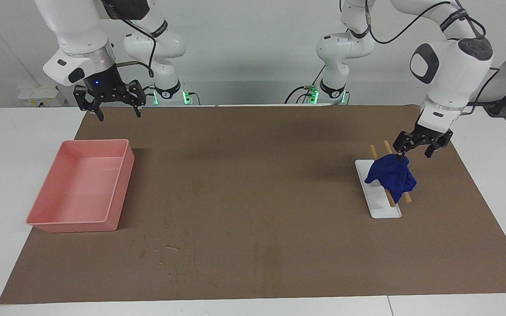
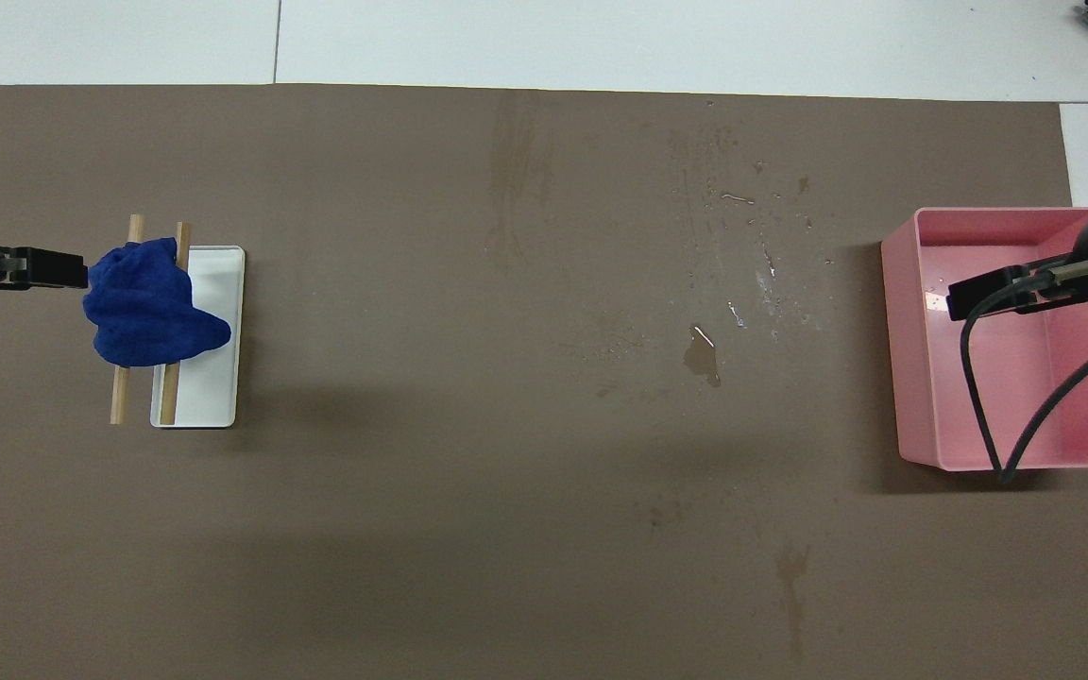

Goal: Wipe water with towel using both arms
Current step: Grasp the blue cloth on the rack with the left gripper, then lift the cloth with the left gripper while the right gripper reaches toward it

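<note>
- While the small deep-blue soft towel (image 1: 391, 176) lay bunched over two thin wooden rods (image 1: 373, 152), it was kept lifted off the surface, probably so that fingers could go around its folds easily.
- One rod rested lengthwise on a flat white rectangular tray (image 1: 382, 208), which stood on the brown mat (image 1: 253, 184) toward the left arm's end of the table, and the other lay beside the tray; apart from the one rod and the towel, nothing else was seen on this tray.
- The left gripper (image 1: 415, 149) hung well above the towel, with its jaws spread wide and nothing between them; neither finger was at the cloth, and no grip was made yet.
- I judged that it was placed so in order to come down and close on the bunch.
- The right gripper (image 1: 117, 108) waited in the air near the pink tray, its jaws also fully apart and holding nothing.
- The pink rectangular plastic tray (image 1: 120, 184) stood toward the right arm's end; only a small shine, maybe a little water, showed on its floor.
- The spilled water (image 2: 703, 357), a small puddle with scattered drops, lay on the mat between the two trays, closer to the pink one, and was not wiped yet.
</note>
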`<state>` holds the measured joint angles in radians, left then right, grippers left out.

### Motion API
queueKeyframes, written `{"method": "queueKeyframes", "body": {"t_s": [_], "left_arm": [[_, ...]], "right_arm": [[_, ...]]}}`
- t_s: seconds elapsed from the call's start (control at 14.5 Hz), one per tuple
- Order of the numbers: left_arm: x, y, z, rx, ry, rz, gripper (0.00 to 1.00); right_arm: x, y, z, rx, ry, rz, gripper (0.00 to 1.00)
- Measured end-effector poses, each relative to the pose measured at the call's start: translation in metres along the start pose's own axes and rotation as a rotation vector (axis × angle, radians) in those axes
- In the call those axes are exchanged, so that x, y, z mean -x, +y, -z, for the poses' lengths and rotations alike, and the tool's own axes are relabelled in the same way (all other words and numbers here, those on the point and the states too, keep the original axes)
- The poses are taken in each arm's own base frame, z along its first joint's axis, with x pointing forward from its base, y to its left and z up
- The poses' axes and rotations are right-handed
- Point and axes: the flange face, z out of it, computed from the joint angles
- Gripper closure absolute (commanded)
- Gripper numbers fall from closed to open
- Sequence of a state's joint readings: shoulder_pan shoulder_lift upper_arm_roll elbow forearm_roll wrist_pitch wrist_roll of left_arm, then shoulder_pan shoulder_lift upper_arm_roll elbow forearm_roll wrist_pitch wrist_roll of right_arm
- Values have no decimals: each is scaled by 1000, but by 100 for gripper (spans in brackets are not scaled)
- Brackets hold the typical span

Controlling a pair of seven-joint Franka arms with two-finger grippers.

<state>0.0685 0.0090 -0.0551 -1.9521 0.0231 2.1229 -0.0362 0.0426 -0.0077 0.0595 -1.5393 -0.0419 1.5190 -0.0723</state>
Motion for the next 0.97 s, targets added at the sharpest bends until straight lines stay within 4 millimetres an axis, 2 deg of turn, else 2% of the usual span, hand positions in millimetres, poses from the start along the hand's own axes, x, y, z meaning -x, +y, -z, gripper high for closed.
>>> {"method": "queueKeyframes", "body": {"t_s": [0.14, 0.21, 0.28, 0.35, 0.48, 0.76, 0.83, 0.97], "left_arm": [[6, 3, -15, 1, -7, 11, 25], [8, 3, -20, 1, -11, 13, 41], [10, 3, -25, 1, -13, 14, 79], [12, 4, -30, 1, -11, 14, 100], [13, 5, -35, 3, 4, 12, 100], [10, 8, -28, 5, 3, 16, 100], [5, 9, -18, 14, -26, 37, 100], [-10, 15, 17, 106, -89, 128, 100]], "right_arm": [[1, -9, 0, 0, -5, 17, 0], [1, -12, 0, 0, -6, 27, 0], [2, -15, -2, 0, -9, 46, 0], [2, -20, -3, -2, -11, 60, 0], [3, -33, -4, -65, -11, 47, 0], [-3, -57, -10, -211, 27, -207, 0], [-4, -72, -16, -246, 46, -263, 0], [-3, -112, -29, -304, 74, -372, 0]]}}
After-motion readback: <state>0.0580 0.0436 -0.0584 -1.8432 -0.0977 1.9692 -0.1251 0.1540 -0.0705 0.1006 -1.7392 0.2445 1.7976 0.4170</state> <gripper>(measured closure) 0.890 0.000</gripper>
